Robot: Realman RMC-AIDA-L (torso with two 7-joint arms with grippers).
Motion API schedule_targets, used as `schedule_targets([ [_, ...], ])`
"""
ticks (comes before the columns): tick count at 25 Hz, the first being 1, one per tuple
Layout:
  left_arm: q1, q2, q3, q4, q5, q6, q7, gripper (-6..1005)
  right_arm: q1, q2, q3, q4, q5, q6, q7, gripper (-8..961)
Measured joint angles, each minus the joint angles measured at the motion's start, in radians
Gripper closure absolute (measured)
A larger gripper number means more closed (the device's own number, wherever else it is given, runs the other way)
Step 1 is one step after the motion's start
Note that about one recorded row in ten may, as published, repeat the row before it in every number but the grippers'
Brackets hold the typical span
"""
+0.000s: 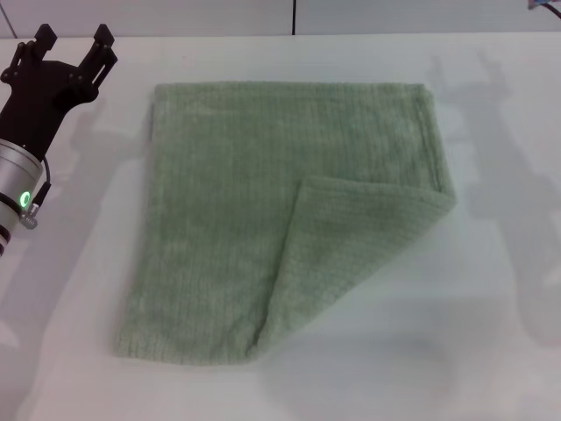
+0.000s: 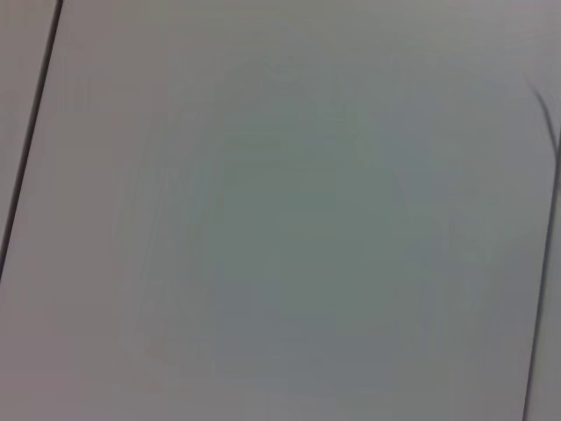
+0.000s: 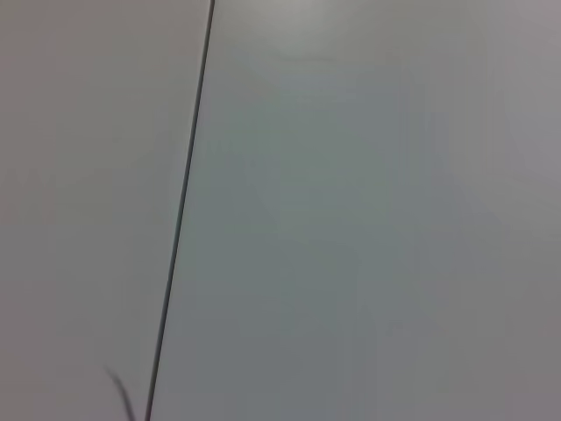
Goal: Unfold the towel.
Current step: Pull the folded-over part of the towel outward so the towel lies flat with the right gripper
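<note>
The pale sage-green towel (image 1: 272, 210) lies flat on the white table in the head view. Its near right corner is folded over diagonally onto the rest of the cloth, making a triangular flap (image 1: 351, 254). My left gripper (image 1: 74, 39) is at the far left of the table, raised, open and empty, apart from the towel's far left corner. My right gripper is out of view; only shadows fall on the table at the right. Both wrist views show only blank pale surface with a dark seam.
The white table (image 1: 491, 351) runs all around the towel. A wall with a dark vertical seam (image 1: 294, 16) stands behind the table's far edge.
</note>
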Motion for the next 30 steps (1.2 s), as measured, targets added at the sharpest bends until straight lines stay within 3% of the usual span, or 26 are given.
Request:
schedule_targets([
  [10,0.0,-0.001,-0.001,0.004,-0.004,0.003,0.006,208,0.063,0.001,0.015,0.095,0.001,-0.004,0.06,251],
  [30,-0.063,0.005,0.036,0.036,0.007,-0.085,0.005,284,0.096,0.004,0.018,0.123,0.004,0.009,0.066,251],
])
